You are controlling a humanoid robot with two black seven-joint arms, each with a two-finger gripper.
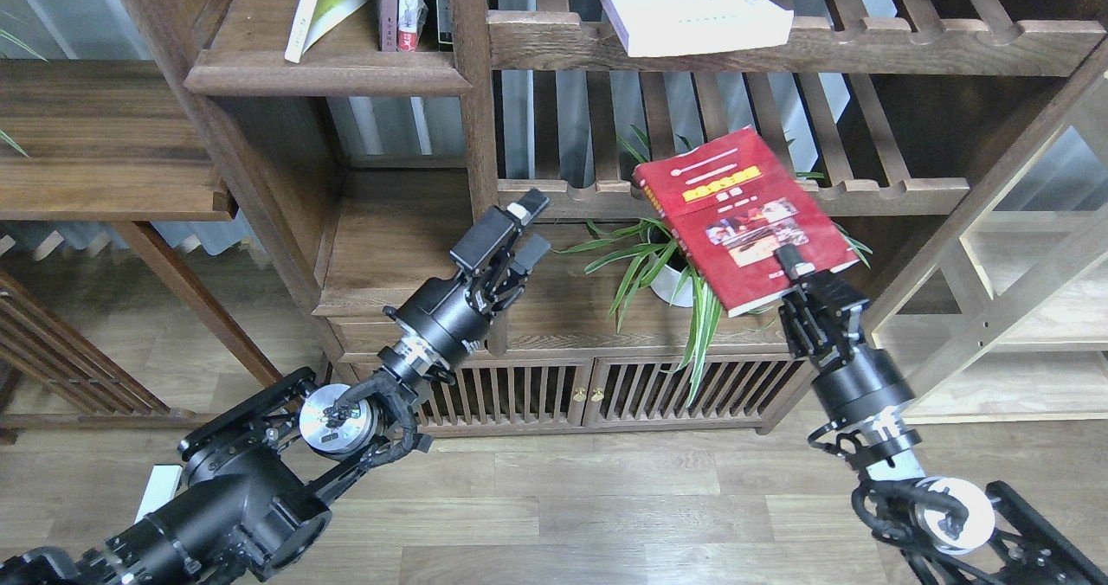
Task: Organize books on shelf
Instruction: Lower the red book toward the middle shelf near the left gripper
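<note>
Walnut-coloured bookcase. The solid shelf at upper left, with a rounded front lip, carries a leaning yellow-green book and, beside it, slim upright books against the post. The upper slatted rack bears a thick white book overhanging its scalloped rail. The cabinet top supports a potted plant.

The red book, with a yellow title band and photos, is held tilted in the air. The thick white book lies flat on the upper slatted rack. The yellow-green book leans on the solid shelf.
</note>
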